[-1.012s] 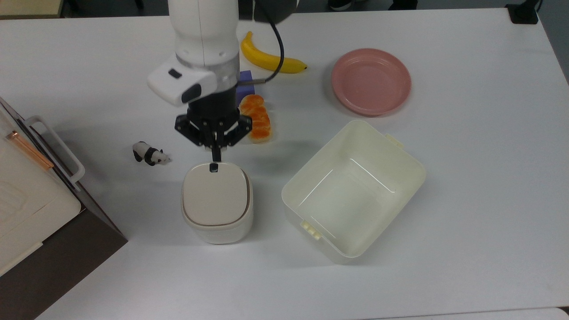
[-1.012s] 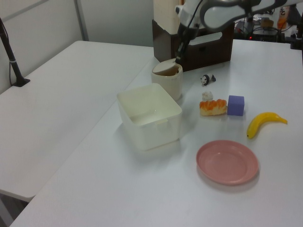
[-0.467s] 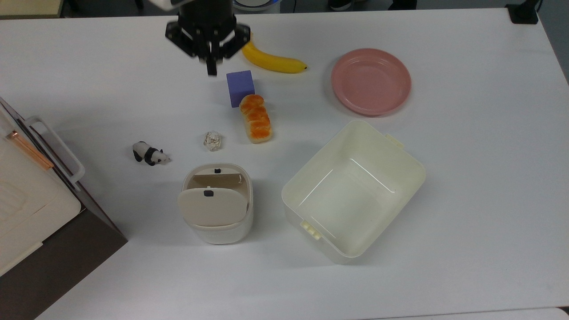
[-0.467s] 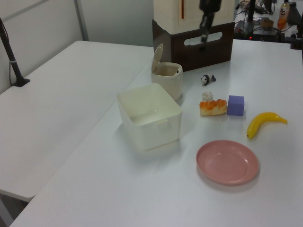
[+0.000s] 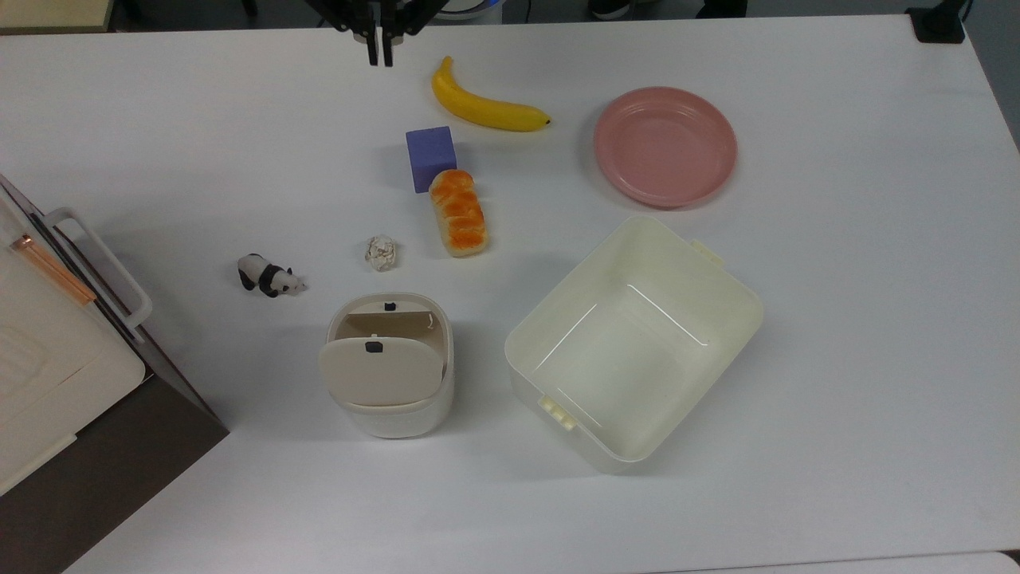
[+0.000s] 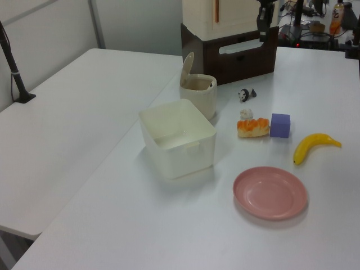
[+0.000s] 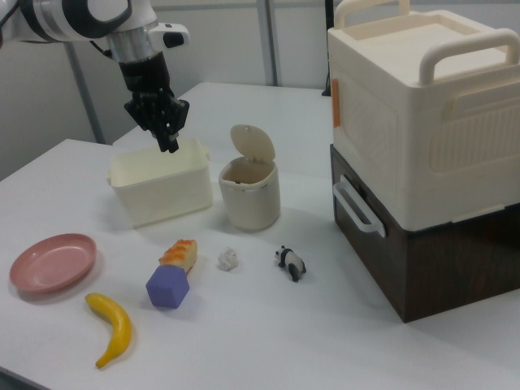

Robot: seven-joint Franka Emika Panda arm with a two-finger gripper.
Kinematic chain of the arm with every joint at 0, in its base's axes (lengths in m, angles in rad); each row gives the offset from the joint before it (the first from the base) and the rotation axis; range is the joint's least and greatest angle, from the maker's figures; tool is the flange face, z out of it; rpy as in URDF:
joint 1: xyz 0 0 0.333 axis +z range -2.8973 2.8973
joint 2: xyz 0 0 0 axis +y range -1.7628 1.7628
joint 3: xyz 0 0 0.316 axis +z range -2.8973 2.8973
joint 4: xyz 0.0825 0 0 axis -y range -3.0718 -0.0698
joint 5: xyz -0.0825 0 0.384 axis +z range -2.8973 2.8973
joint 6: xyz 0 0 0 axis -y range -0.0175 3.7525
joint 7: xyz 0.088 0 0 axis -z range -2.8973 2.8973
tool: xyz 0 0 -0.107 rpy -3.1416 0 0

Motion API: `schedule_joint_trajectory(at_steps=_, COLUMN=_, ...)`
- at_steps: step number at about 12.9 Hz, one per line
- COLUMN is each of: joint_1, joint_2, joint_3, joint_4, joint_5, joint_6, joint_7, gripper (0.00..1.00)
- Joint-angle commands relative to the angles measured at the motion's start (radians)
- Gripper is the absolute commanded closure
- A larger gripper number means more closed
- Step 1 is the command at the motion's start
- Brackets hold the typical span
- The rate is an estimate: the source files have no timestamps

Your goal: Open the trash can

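Trash can [image 5: 390,367] stands on the table [image 5: 837,319] with its lid [image 7: 252,144] tipped up, beside one tub [image 5: 633,339]. I count one plate [image 5: 664,146], one banana [image 5: 486,105] — my gripper [image 5: 380,54] hangs high, fingers slightly apart, holding nothing.

My fingers [image 5: 380,49] are black, and well below them lies a yellow banana [image 5: 486,106]. Farther off sit a purple block [image 5: 431,158], an orange-glazed bread [image 5: 458,212] and a pink plate [image 5: 664,147]. Well away on the white desk [image 5: 837,319] stand the cream trash can [image 5: 390,408] with its beige lid [image 5: 381,371], a black-and-white panda [image 5: 268,277] and a cream tub [image 5: 633,343].
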Motion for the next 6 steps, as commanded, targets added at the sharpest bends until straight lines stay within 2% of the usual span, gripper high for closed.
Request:
schedule_joint_trajectory(at_steps=1, joint_1=0.009, joint_2=-0.027, joint_3=-0.002, joint_4=-0.028, joint_5=-0.006, joint_6=-0.027, joint_7=0.003, gripper=0.1)
schedule_joint_trajectory(at_steps=2, joint_1=0.007, joint_2=-0.027, joint_3=-0.002, joint_4=-0.028, joint_5=-0.007, joint_6=-0.022, joint_7=0.003, gripper=0.0)
schedule_joint_trajectory(at_steps=6, joint_1=0.007, joint_2=-0.025, joint_3=-0.001, joint_4=-0.028, joint_5=-0.007, joint_6=-0.021, joint_7=0.001, gripper=0.0)
